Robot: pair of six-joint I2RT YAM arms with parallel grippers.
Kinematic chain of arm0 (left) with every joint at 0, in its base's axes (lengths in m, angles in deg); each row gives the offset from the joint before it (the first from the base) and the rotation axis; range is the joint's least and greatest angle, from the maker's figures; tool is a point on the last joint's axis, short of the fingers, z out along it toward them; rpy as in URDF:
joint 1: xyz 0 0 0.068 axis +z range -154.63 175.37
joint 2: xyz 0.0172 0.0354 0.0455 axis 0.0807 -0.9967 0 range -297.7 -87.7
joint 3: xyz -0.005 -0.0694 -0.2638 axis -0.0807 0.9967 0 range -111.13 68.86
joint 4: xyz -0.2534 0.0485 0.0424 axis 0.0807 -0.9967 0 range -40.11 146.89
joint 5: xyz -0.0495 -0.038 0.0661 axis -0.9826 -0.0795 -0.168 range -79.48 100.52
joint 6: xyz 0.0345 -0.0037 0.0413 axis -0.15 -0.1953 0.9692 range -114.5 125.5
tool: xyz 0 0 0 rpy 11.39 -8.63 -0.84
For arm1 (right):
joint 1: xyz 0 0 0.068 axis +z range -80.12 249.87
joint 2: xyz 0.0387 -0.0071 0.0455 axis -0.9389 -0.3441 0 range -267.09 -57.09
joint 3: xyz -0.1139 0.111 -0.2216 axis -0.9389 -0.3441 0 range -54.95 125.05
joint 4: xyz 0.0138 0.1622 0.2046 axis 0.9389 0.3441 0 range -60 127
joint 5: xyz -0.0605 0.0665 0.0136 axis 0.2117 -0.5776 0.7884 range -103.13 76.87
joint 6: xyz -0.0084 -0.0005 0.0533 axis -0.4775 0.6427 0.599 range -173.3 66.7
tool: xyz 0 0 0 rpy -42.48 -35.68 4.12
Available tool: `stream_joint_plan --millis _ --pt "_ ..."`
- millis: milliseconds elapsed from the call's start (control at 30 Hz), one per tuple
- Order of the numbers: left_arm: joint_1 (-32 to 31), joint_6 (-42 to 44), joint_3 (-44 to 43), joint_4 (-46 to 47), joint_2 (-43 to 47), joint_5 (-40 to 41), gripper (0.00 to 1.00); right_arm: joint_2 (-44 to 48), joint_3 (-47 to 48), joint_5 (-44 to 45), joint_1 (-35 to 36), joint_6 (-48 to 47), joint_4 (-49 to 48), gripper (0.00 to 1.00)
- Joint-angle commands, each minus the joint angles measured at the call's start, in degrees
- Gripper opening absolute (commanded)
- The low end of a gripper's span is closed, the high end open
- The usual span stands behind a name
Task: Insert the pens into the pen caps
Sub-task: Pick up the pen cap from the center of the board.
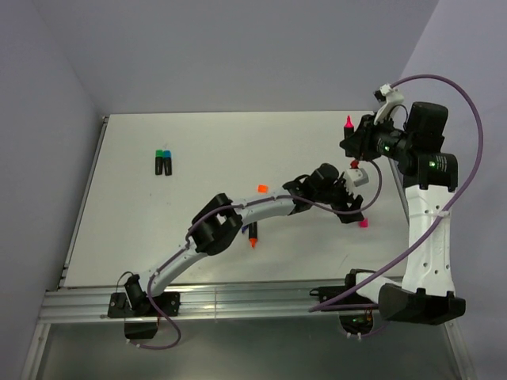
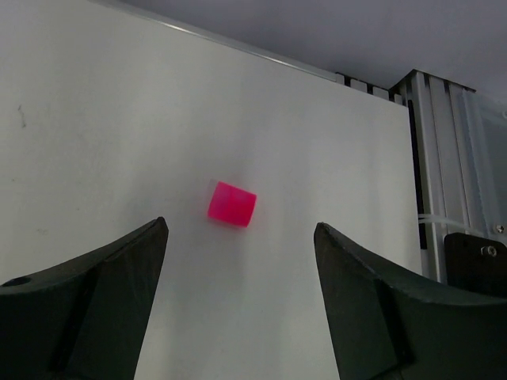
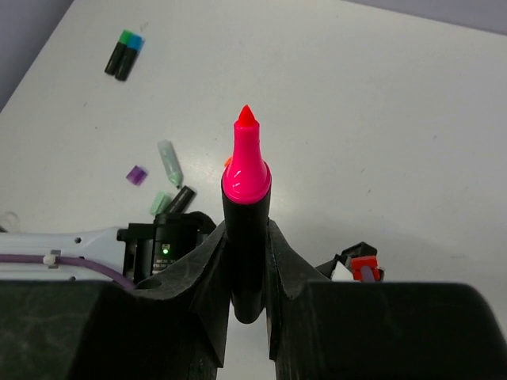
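Right pincer (image 3: pixel 247 265) is clamped narrow on the black barrel of a stubby marker with a hot-pink tip (image 3: pixel 247 166). The pen stands upright between the pads, tip up, and it's held in the air over the table's far right side (image 1: pixel 347 125). The bottom of the barrel sticks out below the grip between the fingers, so I can see its end.

Left pincer (image 2: pixel 239 237) is spread wide with nothing in it. Just past its tips a small blocky pink plastic cap (image 2: pixel 232 204) lies on its side on the white tabletop (image 2: pixel 119 119), touching neither finger. From the overhead view that cap (image 1: pixel 364 224) pokes out beside the left pincer (image 1: pixel 351 204), partly tucked under the arm.

Further out, an orange-tipped black marker (image 1: pixel 253 236) lies by the left arm's elbow, half covered by it, with a tiny orange cap (image 1: pixel 262 188) a bit beyond. Over on the far left side a green-capped and a blue-capped black pen (image 1: pixel 162 161) lie side by side, touching.

The right wrist view also catches a little purple cap (image 3: pixel 137 175) and a pale green tapered piece (image 3: pixel 169 161) near the left arm. There's another pale green bit and a black barrel end right below it, cut off by the arm, and honestly I can't tell what's joined to what there.
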Motion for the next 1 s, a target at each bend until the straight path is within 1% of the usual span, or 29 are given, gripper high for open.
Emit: stream_joint_plan --millis 0,100,200,300,467,600,667,767,967 --pt "-0.9 0.9 -3.3 3.4 -1.2 2.9 0.82 2.5 -2.1 2.2 1.0 -0.8 0.2 0.00" --pt "-2.0 2.8 -3.4 4.5 -1.8 3.0 0.86 3.8 -3.8 2.1 1.0 -1.6 0.4 0.00" --pt "-2.9 4.1 -4.7 4.7 -3.6 5.9 0.91 4.7 -4.7 2.2 1.0 -2.2 0.5 0.00" --pt "-2.9 4.7 -6.6 4.6 -4.9 7.4 0.93 5.2 -5.9 0.8 1.0 -2.2 0.5 0.00" --pt "-3.2 6.3 -5.8 6.9 -5.7 8.2 0.95 6.1 -7.6 -0.5 1.0 -3.1 0.4 0.00" --pt "-3.8 10.3 -5.6 8.7 -6.9 6.7 0.96 6.2 -8.1 -0.8 1.0 -4.1 0.5 0.00" --pt "-4.1 14.5 -6.5 8.4 -7.6 6.0 0.96 6.2 -8.2 -0.9 1.0 -4.5 0.5 0.00" --pt "-4.4 17.8 -7.1 7.0 -8.5 4.0 0.97 6.5 -8.4 -0.9 0.9 -5.0 0.6 0.00" --pt "-4.4 21.2 -6.8 7.0 -9.5 0.1 0.97 6.5 -9.1 -0.5 1.0 -6.4 0.6 0.00"
